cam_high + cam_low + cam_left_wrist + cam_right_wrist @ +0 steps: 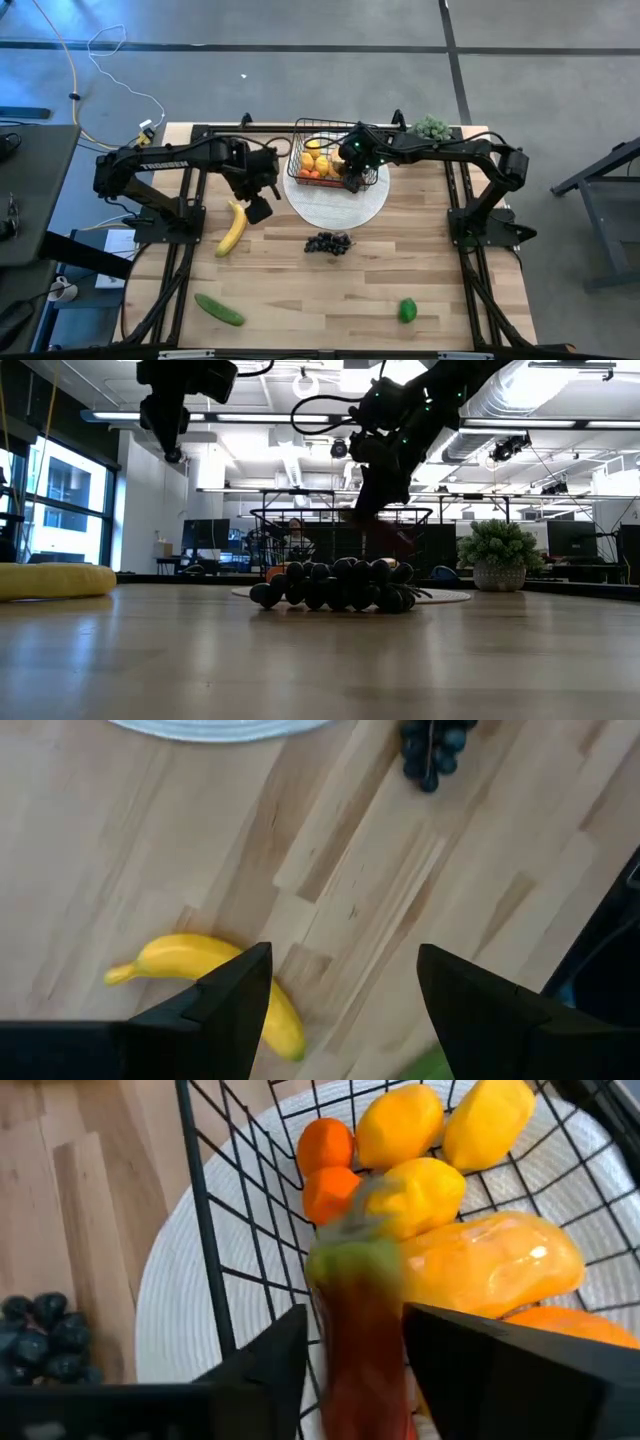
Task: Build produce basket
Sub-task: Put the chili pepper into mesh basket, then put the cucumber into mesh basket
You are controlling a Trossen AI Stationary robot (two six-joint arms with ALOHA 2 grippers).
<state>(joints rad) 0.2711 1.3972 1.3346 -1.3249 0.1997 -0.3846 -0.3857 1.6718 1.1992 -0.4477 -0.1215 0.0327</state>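
Observation:
The black wire basket [318, 150] stands on the round white plate [340, 205] and holds lemons, oranges and a mango [490, 1265]. My right gripper [352, 180] hangs over the basket's near right corner, letting go of a red chili [362, 1335] with a green stem. My left gripper [258, 206] is open, raised over the table just beyond the yellow banana [232, 228], which lies flat on the wood. The dark grapes [328, 243], cucumber [218, 309] and green pepper [407, 311] also lie on the table. My right gripper is releasing the red chili's body [365, 1350] from between its two fingers, just below the green stem end [352, 1265]. It comes from above, slanting down into the basket. The chili is lifted clear and points along the fingers, its stem end out toward the fruit [420, 1195] below.
A green bushy plant [432, 127] stands at the table's far right corner, behind the right arm. The dark arm frames run along both table sides. Bare wood lies between the grapes and the near edge.

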